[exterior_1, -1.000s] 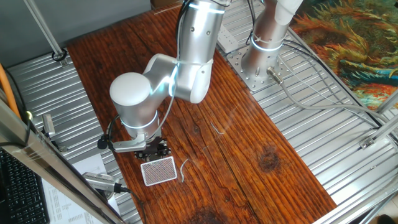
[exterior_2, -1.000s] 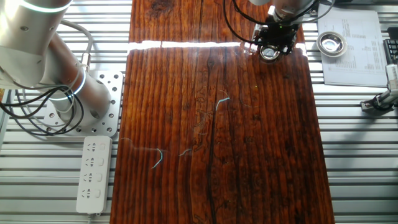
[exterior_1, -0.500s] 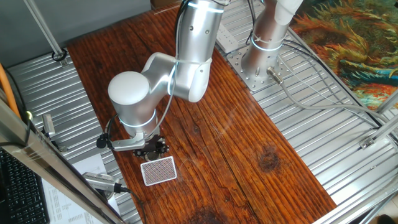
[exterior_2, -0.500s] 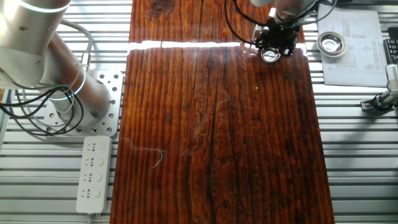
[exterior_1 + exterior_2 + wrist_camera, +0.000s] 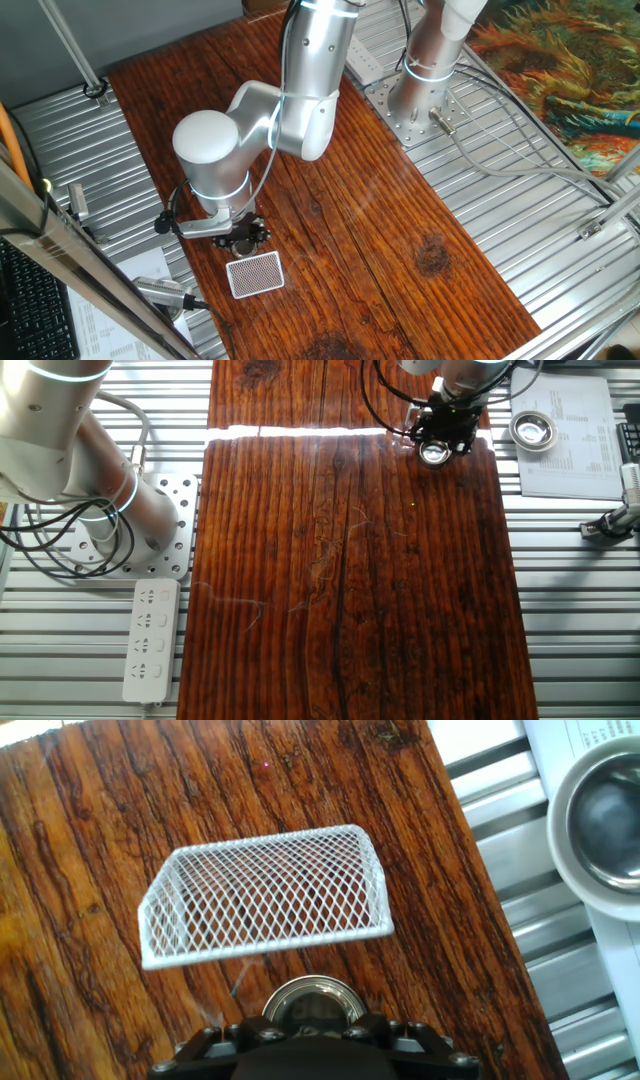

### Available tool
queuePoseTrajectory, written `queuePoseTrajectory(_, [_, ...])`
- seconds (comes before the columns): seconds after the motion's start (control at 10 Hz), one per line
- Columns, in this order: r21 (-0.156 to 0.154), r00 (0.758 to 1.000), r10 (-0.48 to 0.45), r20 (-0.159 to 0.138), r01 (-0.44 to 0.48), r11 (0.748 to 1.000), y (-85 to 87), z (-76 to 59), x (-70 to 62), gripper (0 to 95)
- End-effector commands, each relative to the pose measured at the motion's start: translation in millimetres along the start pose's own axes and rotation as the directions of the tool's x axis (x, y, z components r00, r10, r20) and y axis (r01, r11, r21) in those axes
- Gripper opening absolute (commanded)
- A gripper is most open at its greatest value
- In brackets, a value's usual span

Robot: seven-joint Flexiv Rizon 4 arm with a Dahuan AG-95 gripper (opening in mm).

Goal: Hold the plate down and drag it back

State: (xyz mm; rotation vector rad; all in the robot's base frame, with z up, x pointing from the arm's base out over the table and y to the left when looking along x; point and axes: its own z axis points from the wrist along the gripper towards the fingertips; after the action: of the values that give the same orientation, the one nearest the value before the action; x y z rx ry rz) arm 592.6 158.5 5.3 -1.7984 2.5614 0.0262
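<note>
Gripper (image 5: 312,1038) low over the wooden bench (image 5: 360,210), near its edge on the side bordered by ribbed metal decking. The plate (image 5: 313,1004), a small shiny silver disc with raised rim and darker centre, lies directly under the fingertips; in the hand view only its far arc shows above the black finger hardware. In the other fixed view the same disc (image 5: 434,453) sits right below the gripper (image 5: 440,430), close to the bench's right edge.

Gripper state: cannot tell how far the jaws stand apart, since the fingertips are hidden behind the gripper body in all three views. It grasps nothing that I can see; judged to be pressing or about to press on the disc from above, contact not confirmed.

Key relation: the plate is under the gripper, not offset to either side. Just beyond it, away from the wrist, lies a white wire-mesh tray, long axis running across the view; a narrow strip of bare wood separates tray and plate. In one fixed view the tray (image 5: 254,273) lies just past the gripper (image 5: 240,238). Judgement: a drag back toward the wrist moves the plate away from the tray.

A metal bowl (image 5: 598,825) rests on a printed sheet off the bench; print too small to read. No brands legible
</note>
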Motion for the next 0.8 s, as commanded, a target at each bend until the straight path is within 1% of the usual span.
queuePoseTrajectory(0.1, [0.0, 1.0, 0.0, 0.0, 0.0, 1.0, 0.1, -0.1, 0.6, 0.0])
queuePoseTrajectory(0.8, [0.004, 1.0, -0.017, -0.005, 0.017, 1.0, -3.5, 1.2, 9.3, 0.0])
